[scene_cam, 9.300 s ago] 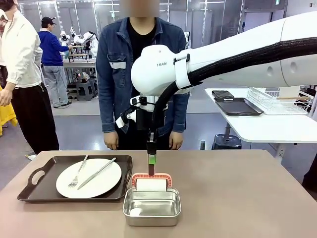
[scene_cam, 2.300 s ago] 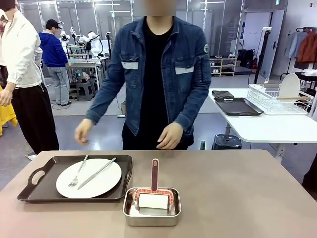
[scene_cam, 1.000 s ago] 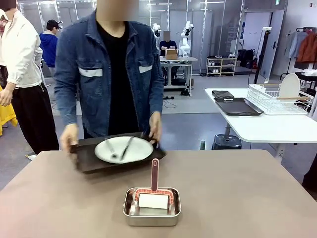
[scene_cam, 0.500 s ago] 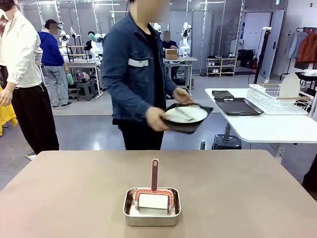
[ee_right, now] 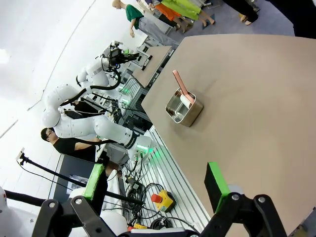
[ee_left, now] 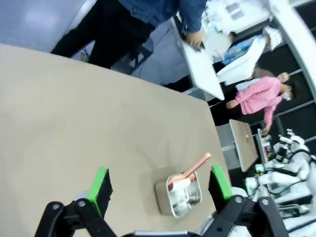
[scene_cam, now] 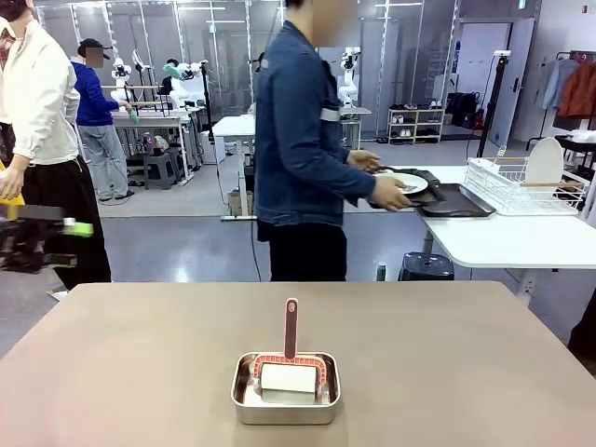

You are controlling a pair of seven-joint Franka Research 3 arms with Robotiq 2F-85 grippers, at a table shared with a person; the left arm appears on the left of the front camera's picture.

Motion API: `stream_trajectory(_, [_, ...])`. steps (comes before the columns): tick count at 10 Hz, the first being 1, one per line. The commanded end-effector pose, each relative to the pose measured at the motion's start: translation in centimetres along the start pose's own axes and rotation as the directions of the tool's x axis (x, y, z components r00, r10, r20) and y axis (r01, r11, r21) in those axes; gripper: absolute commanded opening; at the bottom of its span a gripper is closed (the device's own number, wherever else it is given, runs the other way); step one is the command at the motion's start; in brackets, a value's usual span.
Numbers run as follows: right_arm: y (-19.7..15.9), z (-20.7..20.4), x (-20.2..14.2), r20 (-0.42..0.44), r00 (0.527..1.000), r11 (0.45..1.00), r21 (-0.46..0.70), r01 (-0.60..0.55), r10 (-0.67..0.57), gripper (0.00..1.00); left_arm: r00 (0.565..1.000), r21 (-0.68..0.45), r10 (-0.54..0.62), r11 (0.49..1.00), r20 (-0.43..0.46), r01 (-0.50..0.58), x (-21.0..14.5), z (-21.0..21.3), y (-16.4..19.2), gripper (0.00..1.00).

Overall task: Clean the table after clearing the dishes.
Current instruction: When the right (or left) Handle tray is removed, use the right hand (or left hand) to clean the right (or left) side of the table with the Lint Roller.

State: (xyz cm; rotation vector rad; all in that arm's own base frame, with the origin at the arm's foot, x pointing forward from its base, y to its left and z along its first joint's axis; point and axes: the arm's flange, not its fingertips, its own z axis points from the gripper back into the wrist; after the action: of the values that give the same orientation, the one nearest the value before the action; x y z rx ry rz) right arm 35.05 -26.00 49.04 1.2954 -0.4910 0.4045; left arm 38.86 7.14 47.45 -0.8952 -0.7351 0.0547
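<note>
- The left pincer [ee_left: 159, 178] hangs at the left edge of the front view, blurred, above the floor just off the bench's left side. Its wrist view shows the two green pads spread wide with nothing between them.
- The bench [scene_cam: 447, 363] is a plain brown-beige top, and most of it is bare.
- A small square steel pan [scene_cam: 285, 389] sits near the middle of the bench's near side. A roller [scene_cam: 288, 376] lies inside it, and its reddish handle [scene_cam: 291, 326] stands up towards the far side.
- A person in a denim jacket [scene_cam: 303, 149] stands beyond the far edge, turned sideways towards the right.
- The person's hand [scene_cam: 389, 195] holds a dark tray [scene_cam: 415, 196] carrying a round white plate [scene_cam: 404, 182], off the bench and over the corner of the white bench [scene_cam: 503, 244] behind. I cannot tell whether cutlery lies on the plate.
- A second dark tray [scene_cam: 458, 202] lies on the white bench, beside a wire rack [scene_cam: 507, 189] with a white plate standing in it.
- In its wrist view the right pincer [ee_right: 154, 178] has its pads spread wide with nothing held. It is raised over the bench's edge, well apart from the pan.
</note>
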Motion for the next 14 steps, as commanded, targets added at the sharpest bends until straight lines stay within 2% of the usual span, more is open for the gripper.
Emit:
stream_trajectory(1, [0.3,0.1,-0.3,-0.008,1.000,1.000,0.007,-0.020,0.020,1.00,0.988,0.059,-0.154,0.986,-0.013,0.155,1.6,-6.8,-5.2,1.00])
stream_trajectory(2, [0.3,0.1,-0.3,-0.008,1.000,1.000,0.007,-0.020,0.020,1.00,0.969,0.072,-0.240,0.967,-0.061,0.244,2.7,-10.3,-8.3,1.00])
stream_trajectory(4, [0.3,0.1,-0.3,-0.008,1.000,1.000,0.007,-0.020,0.020,1.00,0.923,0.033,-0.345,0.934,-0.170,0.355,4.3,-16.6,-13.5,1.00])
stream_trajectory(5, [0.3,0.1,-0.3,-0.008,1.000,1.000,0.007,-0.020,0.020,1.00,0.867,0.000,-0.411,0.904,-0.282,0.429,5.1,-20.0,-15.9,1.00])
stream_trajectory(6, [0.3,0.1,-0.3,-0.008,1.000,1.000,0.007,-0.020,0.020,1.00,0.792,-0.037,-0.473,0.866,-0.386,0.499,5.9,-22.7,-17.8,1.00])
stream_trajectory(8, [0.3,0.1,-0.3,-0.008,1.000,1.000,0.007,-0.020,0.020,1.00,0.614,-0.116,-0.555,0.787,-0.560,0.606,7.5,-27.1,-20.4,1.00])
stream_trajectory(9, [0.3,0.1,-0.3,-0.008,1.000,1.000,0.007,-0.020,0.020,1.00,0.486,-0.192,-0.594,0.737,-0.641,0.648,7.9,-28.9,-21.5,1.00])
stream_trajectory(10, [0.3,0.1,-0.3,-0.008,1.000,1.000,0.007,-0.020,0.020,1.00,0.377,-0.270,-0.615,0.706,-0.693,0.655,7.7,-30.1,-22.5,1.00])
stream_trajectory(12, [0.3,0.1,-0.3,-0.008,1.000,1.000,0.007,-0.020,0.020,1.00,0.232,-0.407,-0.671,0.649,-0.704,0.643,6.6,-31.1,-24.4,1.00])
stream_trajectory(13, [0.3,0.1,-0.3,-0.008,1.000,1.000,0.007,-0.020,0.020,1.00,0.192,-0.450,-0.696,0.623,-0.692,0.640,5.4,-31.7,-24.9,1.00])
stream_trajectory(14, [0.3,0.1,-0.3,-0.008,1.000,1.000,0.007,-0.020,0.020,1.00,0.133,-0.498,-0.719,0.590,-0.682,0.635,3.7,-32.4,-25.2,1.00])
